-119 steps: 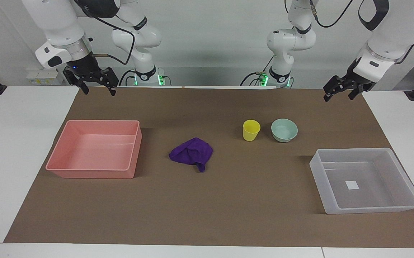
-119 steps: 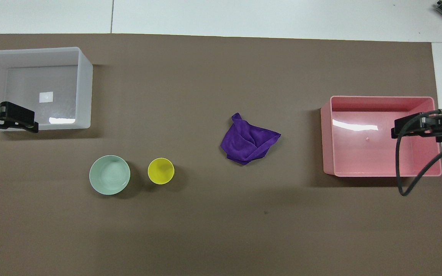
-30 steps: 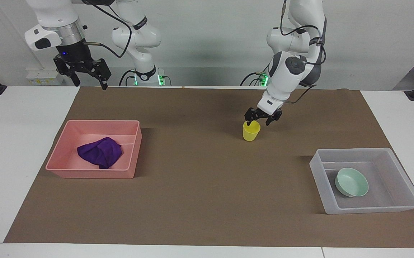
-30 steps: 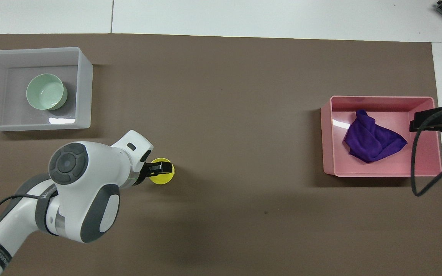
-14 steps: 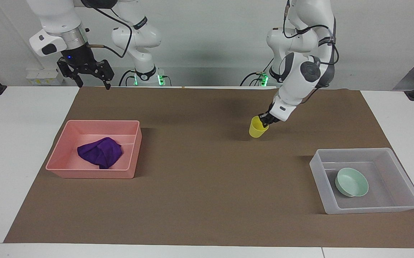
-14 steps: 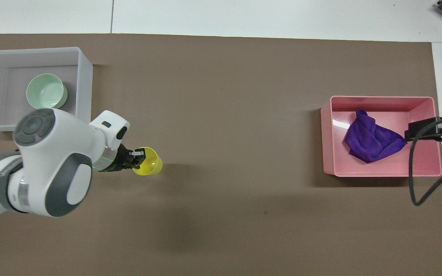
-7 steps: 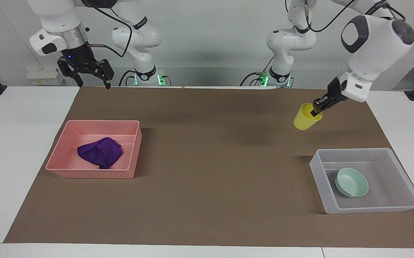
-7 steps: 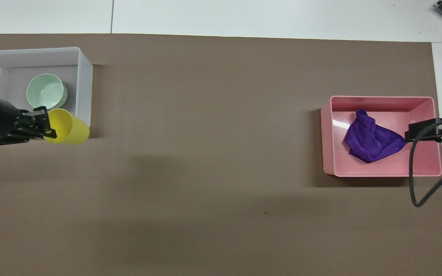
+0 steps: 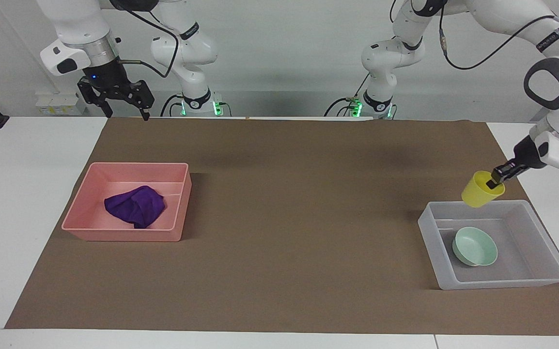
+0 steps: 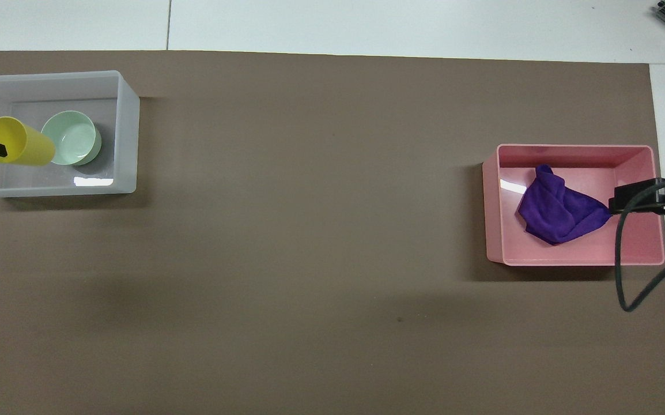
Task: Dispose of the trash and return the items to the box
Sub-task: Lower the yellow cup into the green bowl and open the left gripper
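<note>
Left gripper [image 9: 495, 177]: pinching the yellow cup [image 9: 481, 190] by its rim, holding it tilted over the box [image 9: 541, 283].
Mint-green bowl [image 9: 475, 247]: lying in the box.
Right gripper [image 9: 124, 103]: waiting, fingers spread, over the table edge near the pink bin [image 9: 115, 233].

Glossy pink plastic bin [image 9: 127, 202] holds soft purple cloth [image 9: 135, 205]; beside it spreads the matt brown paper mat [image 9: 279, 218]; the box [image 9: 495, 245] looks translucent plastic.
</note>
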`<state>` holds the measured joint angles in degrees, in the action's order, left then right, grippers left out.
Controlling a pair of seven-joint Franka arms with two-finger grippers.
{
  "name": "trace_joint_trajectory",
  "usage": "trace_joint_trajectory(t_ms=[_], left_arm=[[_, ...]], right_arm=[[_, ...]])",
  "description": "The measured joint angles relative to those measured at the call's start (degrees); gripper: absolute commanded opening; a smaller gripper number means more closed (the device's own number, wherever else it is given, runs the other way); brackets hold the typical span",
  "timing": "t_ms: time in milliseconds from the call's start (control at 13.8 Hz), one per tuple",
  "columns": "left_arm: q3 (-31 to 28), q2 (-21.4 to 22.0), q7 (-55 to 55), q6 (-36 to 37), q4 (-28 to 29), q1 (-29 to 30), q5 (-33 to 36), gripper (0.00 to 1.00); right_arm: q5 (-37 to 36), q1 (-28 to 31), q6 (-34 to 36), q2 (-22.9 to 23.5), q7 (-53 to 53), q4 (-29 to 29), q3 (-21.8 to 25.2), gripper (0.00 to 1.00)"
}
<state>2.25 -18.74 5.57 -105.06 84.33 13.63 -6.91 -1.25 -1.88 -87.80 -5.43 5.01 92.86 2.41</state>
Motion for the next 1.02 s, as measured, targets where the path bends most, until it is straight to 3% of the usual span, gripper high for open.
trace_joint_trajectory(t_ms=[218, 727, 800, 1018], left_arm=[[0.37, -5.96, -0.02, -8.18, -1.84, 0.19, 0.42, 0.00], [0.62, -10.78, -0.02, -9.49, -1.95, 0.19, 0.74, 0.00], [0.62, -10.94, -0.02, -9.37, -1.79, 0.19, 0.75, 0.18], [0.66, -11.76, -0.24, -9.34, -1.64, 0.19, 0.80, 1.00]], right_arm=[[0.00, 0.00, 0.00, -0.02, 0.00, 0.02, 0.00, 1.00], [0.00, 0.00, 0.00, -0.03, 0.00, 0.03, 0.00, 1.00], [0.00, 0.00, 0.00, -0.03, 0.00, 0.04, 0.00, 1.00], [0.00, 0.00, 0.00, -0.03, 0.00, 0.07, 0.00, 1.00]])
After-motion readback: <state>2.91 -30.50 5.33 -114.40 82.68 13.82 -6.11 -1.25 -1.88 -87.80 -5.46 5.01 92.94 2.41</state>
